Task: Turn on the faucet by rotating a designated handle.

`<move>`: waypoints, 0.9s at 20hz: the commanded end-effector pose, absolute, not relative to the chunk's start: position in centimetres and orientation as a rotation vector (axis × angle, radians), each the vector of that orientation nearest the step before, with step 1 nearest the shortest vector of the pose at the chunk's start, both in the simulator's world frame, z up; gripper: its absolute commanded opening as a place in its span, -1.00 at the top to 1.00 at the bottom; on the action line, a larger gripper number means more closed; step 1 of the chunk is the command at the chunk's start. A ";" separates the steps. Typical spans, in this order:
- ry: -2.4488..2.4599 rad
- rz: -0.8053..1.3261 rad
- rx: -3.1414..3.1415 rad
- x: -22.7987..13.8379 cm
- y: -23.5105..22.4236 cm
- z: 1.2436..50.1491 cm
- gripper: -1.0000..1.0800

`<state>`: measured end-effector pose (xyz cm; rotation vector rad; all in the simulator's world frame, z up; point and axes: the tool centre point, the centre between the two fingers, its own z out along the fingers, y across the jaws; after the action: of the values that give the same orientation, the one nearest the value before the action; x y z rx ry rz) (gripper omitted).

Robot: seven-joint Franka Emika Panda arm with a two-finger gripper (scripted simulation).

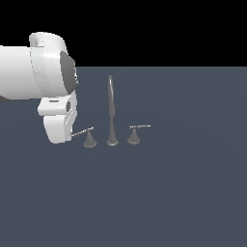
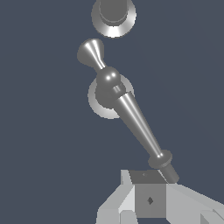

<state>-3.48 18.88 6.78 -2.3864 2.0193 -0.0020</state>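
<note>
This is a simulated test scene, not a real room. A flat, plain dark blue-grey floor (image 1: 183,193) reaches to a straight far edge, with only black above it. On it stands only a small grey faucet (image 1: 111,113), with smooth rendered surfaces and no sink or walls around.

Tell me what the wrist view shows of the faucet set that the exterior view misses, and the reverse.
Only the wrist view shows the gripper's pale grey fingertip right at the tip of the thin grey lever handle; whether they touch is unclear. Only the exterior view shows the whole tall thin gooseneck spout, the matching lever on the exterior view's right and the white arm. Both show the near handle on its cone base and the dark grey floor.
</note>
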 end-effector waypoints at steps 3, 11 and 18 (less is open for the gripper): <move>2.063 -0.001 -2.368 -4.5 16.6 6.5 1.00; 2.050 -0.001 -2.373 -5.2 14.5 6.6 1.00; 2.008 0.006 -2.396 -5.7 14.6 6.9 1.00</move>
<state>-6.03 15.26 6.78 -2.4053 1.9988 0.0093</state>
